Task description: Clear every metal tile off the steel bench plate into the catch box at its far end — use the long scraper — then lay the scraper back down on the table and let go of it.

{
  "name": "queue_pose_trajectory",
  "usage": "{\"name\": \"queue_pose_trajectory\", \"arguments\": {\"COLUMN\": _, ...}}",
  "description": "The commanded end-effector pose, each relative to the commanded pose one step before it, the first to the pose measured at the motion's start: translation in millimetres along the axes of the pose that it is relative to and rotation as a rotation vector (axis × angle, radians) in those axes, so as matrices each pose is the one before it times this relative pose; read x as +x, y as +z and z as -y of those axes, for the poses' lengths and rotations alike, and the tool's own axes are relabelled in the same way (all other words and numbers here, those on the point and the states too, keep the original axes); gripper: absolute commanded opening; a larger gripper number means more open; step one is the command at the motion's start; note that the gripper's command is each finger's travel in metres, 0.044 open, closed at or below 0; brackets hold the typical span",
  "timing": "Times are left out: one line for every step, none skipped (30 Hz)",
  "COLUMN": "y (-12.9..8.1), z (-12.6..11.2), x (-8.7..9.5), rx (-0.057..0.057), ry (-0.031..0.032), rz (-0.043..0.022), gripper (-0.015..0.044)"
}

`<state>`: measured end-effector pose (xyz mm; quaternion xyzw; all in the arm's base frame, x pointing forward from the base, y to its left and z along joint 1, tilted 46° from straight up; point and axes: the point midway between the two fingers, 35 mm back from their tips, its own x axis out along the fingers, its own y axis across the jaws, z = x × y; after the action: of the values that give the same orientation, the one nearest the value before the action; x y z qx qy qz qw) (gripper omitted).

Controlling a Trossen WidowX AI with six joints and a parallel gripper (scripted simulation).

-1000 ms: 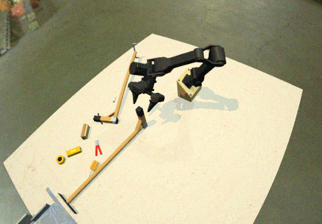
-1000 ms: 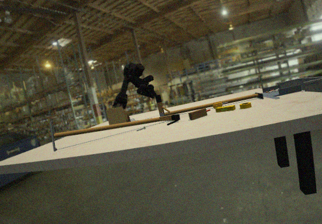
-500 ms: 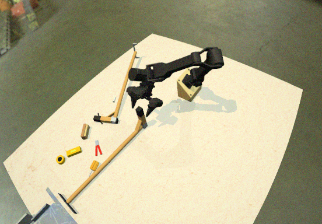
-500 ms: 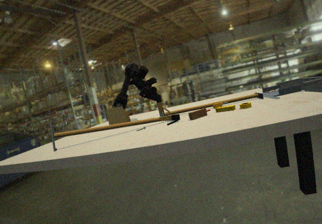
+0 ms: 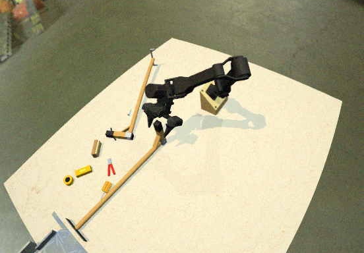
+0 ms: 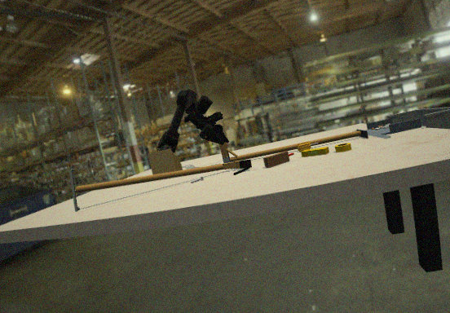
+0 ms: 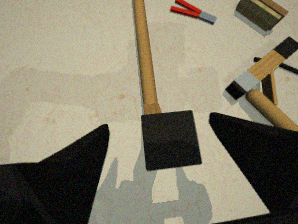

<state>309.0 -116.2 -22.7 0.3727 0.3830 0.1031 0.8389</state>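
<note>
- Long scraper [image 5: 122, 182] [image 6: 293, 148] [image 7: 145, 55]: the task's tool lay across the table [image 5: 231, 178] [image 6: 155, 196] [image 7: 65, 45], its dark blade [image 5: 76, 229] [image 6: 362, 134] at the edge of the steel plate [image 5: 67, 242] [image 6: 378, 131] and its upright grip post [image 5: 161, 136] [image 6: 224, 153] near the arm.
- Gripper [image 5: 157, 132] [image 6: 225, 143] [image 7: 159, 123]: the fingers were spread wide and pinched nothing; in the wrist view the post's black cap [image 5: 158, 126] [image 7: 171, 140] showed between the two fingers.
- Point of hold: the short post appeared the proper place, taken well below the cap with a finger on either side; the cap sat slightly toward one finger, so centring before closure seemed advisable.
- Handling, as judged: the wooden handle was probably stiff and not fragile, modest in weight but long, so that a small turn at the post would swing the blade widely. A loose hold could have let the post twist or slip; a firm, square one was called for.
- Neighbouring tool [image 5: 142, 95] [image 6: 151, 175] [image 7: 272, 111]: a second wooden-handled implement lay beside the scraper, a possible obstruction to the fingers.
- Stage: the grasp remained to be made. Tiles could not be made out on the plate.
</note>
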Motion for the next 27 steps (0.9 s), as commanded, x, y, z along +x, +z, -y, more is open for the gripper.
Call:
{"name": "queue_pose_trajectory", "arguments": {"y": -1.20, "z": -0.35, "x": 5.85, "rx": 0.0046, "ry": -0.00085, "rz": 0.00038, "gripper": 0.0440}}
{"name": "queue_pose_trajectory", "arguments": {"y": -0.11, "z": -0.34, "x": 1.55, "rx": 0.0001, "ry": 0.00073, "rz": 0.00047, "gripper": 0.0440}}
{"name": "queue_pose_trajectory", "arguments": {"y": -0.12, "z": -0.35, "x": 1.54, "rx": 0.0001, "ry": 0.00076, "rz": 0.00048, "gripper": 0.0440}}
{"name": "queue_pose_trajectory", "arguments": {"y": -0.10, "z": -0.29, "x": 1.23, "rx": 0.0001, "ry": 0.00063, "rz": 0.00039, "gripper": 0.0440}}
{"name": "queue_pose_trajectory", "arguments": {"y": 1.12, "z": 0.07, "x": -3.95, "rx": -0.0046, "ry": 0.00146, "rz": -0.00023, "gripper": 0.0414}}
{"name": "queue_pose_trajectory", "arguments": {"y": 0.00, "z": 0.00, "x": 0.00, "rx": 0.0000, "ry": 0.00000, "rz": 0.00000, "gripper": 0.0387}}
{"name": "queue_pose_trajectory", "arguments": {"y": 0.00, "z": 0.00, "x": 0.00, "rx": 0.0000, "ry": 0.00000, "rz": 0.00000, "gripper": 0.0361}}
{"name": "queue_pose_trajectory", "arguments": {"y": 0.00, "z": 0.00, "x": 0.00, "rx": 0.0000, "ry": 0.00000, "rz": 0.00000, "gripper": 0.0335}}
{"name": "queue_pose_trajectory", "arguments": {"y": 0.00, "z": 0.00, "x": 0.00, "rx": 0.0000, "ry": 0.00000, "rz": 0.00000, "gripper": 0.0309}}
{"name": "queue_pose_trajectory", "arguments": {"y": 0.00, "z": 0.00, "x": 0.00, "rx": 0.0000, "ry": 0.00000, "rz": 0.00000, "gripper": 0.0282}}
{"name": "queue_pose_trajectory", "arguments": {"y": 0.00, "z": 0.00, "x": 0.00, "rx": 0.0000, "ry": 0.00000, "rz": 0.00000, "gripper": 0.0256}}
{"name": "queue_pose_trajectory", "arguments": {"y": 0.00, "z": 0.00, "x": 0.00, "rx": 0.0000, "ry": 0.00000, "rz": 0.00000, "gripper": 0.0230}}
{"name": "queue_pose_trajectory", "arguments": {"y": 0.00, "z": 0.00, "x": 0.00, "rx": 0.0000, "ry": 0.00000, "rz": 0.00000, "gripper": 0.0204}}
{"name": "queue_pose_trajectory", "arguments": {"y": 0.00, "z": 0.00, "x": 0.00, "rx": 0.0000, "ry": 0.00000, "rz": 0.00000, "gripper": 0.0177}}
{"name": "queue_pose_trajectory", "arguments": {"y": 0.00, "z": 0.00, "x": 0.00, "rx": 0.0000, "ry": 0.00000, "rz": 0.00000, "gripper": 0.0151}}
{"name": "queue_pose_trajectory", "arguments": {"y": 0.00, "z": 0.00, "x": 0.00, "rx": 0.0000, "ry": 0.00000, "rz": 0.00000, "gripper": 0.0125}}
{"name": "queue_pose_trajectory", "arguments": {"y": 0.00, "z": 0.00, "x": 0.00, "rx": 0.0000, "ry": 0.00000, "rz": 0.00000, "gripper": 0.0099}}
{"name": "queue_pose_trajectory", "arguments": {"y": 0.00, "z": 0.00, "x": 0.00, "rx": 0.0000, "ry": 0.00000, "rz": 0.00000, "gripper": 0.0092}}
{"name": "queue_pose_trajectory", "arguments": {"y": 0.00, "z": 0.00, "x": 0.00, "rx": 0.0000, "ry": 0.00000, "rz": 0.00000, "gripper": 0.0085}}
{"name": "queue_pose_trajectory", "arguments": {"y": 0.00, "z": 0.00, "x": 0.00, "rx": 0.0000, "ry": 0.00000, "rz": 0.00000, "gripper": 0.0079}}
{"name": "queue_pose_trajectory", "arguments": {"y": 0.00, "z": 0.00, "x": 0.00, "rx": 0.0000, "ry": 0.00000, "rz": 0.00000, "gripper": 0.0072}}
{"name": "queue_pose_trajectory", "arguments": {"y": 0.00, "z": 0.00, "x": 0.00, "rx": 0.0000, "ry": 0.00000, "rz": 0.00000, "gripper": 0.0065}}
{"name": "queue_pose_trajectory", "arguments": {"y": 0.00, "z": 0.00, "x": 0.00, "rx": 0.0000, "ry": 0.00000, "rz": 0.00000, "gripper": 0.0059}}
{"name": "queue_pose_trajectory", "arguments": {"y": 0.00, "z": 0.00, "x": 0.00, "rx": 0.0000, "ry": 0.00000, "rz": 0.00000, "gripper": 0.0032}}
{"name": "queue_pose_trajectory", "arguments": {"y": 0.05, "z": -0.01, "x": -0.07, "rx": 0.0001, "ry": -0.00001, "rz": -0.00001, "gripper": 0.0006}}
{"name": "queue_pose_trajectory", "arguments": {"y": 0.10, "z": -0.01, "x": -0.15, "rx": 0.0002, "ry": -0.00002, "rz": -0.00002, "gripper": 0.0000}}
{"name": "queue_pose_trajectory", "arguments": {"y": 0.16, "z": -0.02, "x": -0.24, "rx": 0.0003, "ry": -0.00004, "rz": -0.00003, "gripper": 0.0000}}
